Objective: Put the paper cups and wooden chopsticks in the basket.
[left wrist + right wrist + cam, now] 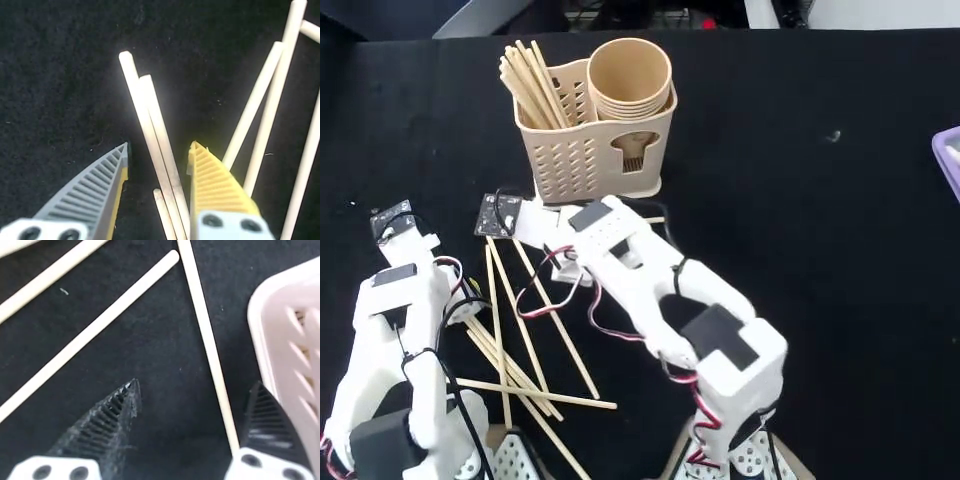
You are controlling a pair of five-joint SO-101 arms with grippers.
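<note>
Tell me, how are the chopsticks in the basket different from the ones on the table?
The chopsticks in the basket stand up; the chopsticks on the table lie flat. The basket ones are bunched in one compartment; the table ones are scattered and crossing. Both are pale wood.

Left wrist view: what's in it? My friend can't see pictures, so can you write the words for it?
The left pincer is open, with one grey and one yellow finger, over three wooden chopsticks lying side by side on the black table. Past the yellow finger lie more chopsticks.
</note>
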